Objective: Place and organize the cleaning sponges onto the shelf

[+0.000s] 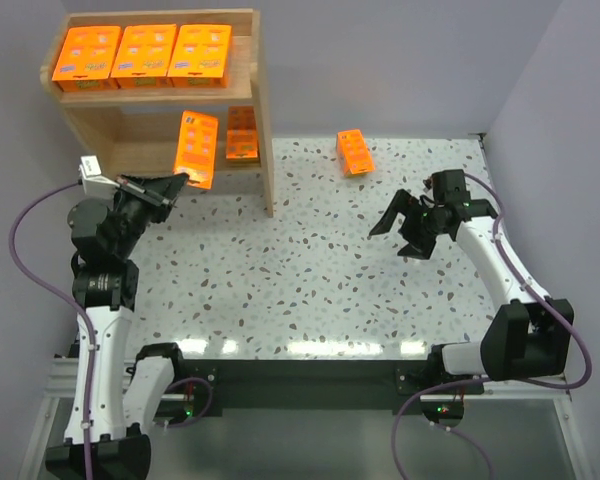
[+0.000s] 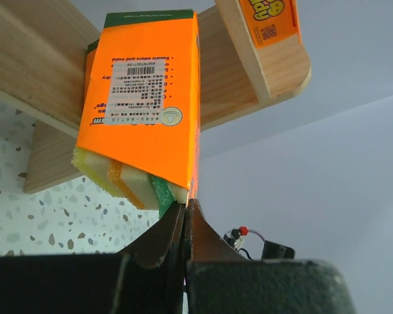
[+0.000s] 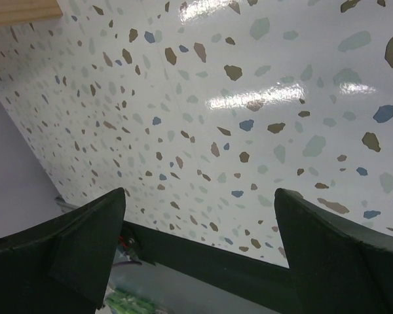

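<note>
Starting big, the surface (image 1: 310,290): speckled white, and it carries everything else.
shelf (image 1: 264,140): two wooden tiers at the far left, open side facing the arms. The top tier looks full to me, so the room left is on the lower one.
right arm (image 1: 500,270): reaches in from the right side, with nothing between it and the stray pack.
top-tier packs (image 1: 145,55): three orange ones lying flat in a row, side by side.
lower-tier pack (image 1: 242,135): just one, over by the right side panel.
held pack (image 1: 198,145): at the mouth of the lower tier, just left of that one. Its long axis points straight out from the pincer toward the back of the shelf. Can't tell if it touches the board.
loose pack (image 1: 355,152): flat on the surface, well right of the shelf, beyond the right pincer and a bit to its left. Long axis runs roughly near-to-far with a slight slant. The right arm is clearly the nearer one, so I'd guess that pack is its job.
left pincer (image 1: 175,185): clamped tight on the held pack. The wrist view shows it pinched on the near edge by one corner.
right pincer (image 1: 400,230): jaws wide apart, nothing in them, hanging over bare surface.
</note>
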You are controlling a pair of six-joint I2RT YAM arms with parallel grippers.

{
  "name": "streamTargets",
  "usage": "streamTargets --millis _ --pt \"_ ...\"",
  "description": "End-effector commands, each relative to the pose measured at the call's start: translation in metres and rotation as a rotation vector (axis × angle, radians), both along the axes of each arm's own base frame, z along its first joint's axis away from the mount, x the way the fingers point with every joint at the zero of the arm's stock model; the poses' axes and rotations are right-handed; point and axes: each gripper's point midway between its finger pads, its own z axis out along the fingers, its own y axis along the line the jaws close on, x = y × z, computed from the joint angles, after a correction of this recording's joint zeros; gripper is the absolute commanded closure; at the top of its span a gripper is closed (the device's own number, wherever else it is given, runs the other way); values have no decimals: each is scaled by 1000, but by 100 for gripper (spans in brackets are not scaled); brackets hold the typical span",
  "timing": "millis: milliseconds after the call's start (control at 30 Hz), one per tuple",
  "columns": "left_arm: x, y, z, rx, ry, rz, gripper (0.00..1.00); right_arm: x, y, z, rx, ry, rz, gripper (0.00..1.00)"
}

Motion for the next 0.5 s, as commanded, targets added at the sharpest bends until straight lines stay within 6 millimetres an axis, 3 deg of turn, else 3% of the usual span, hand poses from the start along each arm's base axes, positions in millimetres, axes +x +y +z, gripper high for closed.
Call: streamTargets --millis 0,367,467 --pt "15 3 2 -6 -44 -6 100 10 4 11 23 -49 38 1" --pt "72 14 4 -81 -118 -49 100 3 2 3 21 -45 39 1" --pt "90 15 -8 -116 -96 -71 100 1 3 2 25 -43 40 1"
